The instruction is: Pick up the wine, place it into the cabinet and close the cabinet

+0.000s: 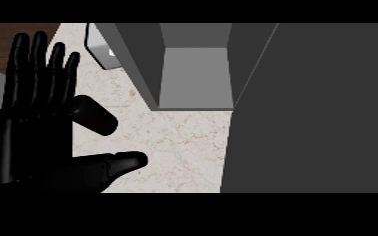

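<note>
Left hand (37, 130) seen flat, fingers straight, apart. Right hand not seen. Wine (94, 115), dark, lying on tabletop (177, 145) beside thumb, ungrasped. Cabinet (193, 77) open ahead. Fingers best curled round bottle before lift.

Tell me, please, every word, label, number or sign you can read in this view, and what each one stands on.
None: no readable text shows anywhere.
The cabinet has plain grey walls.
The dark wine bottle beside the left hand shows no label.
The counter is bare marble pattern.
</note>
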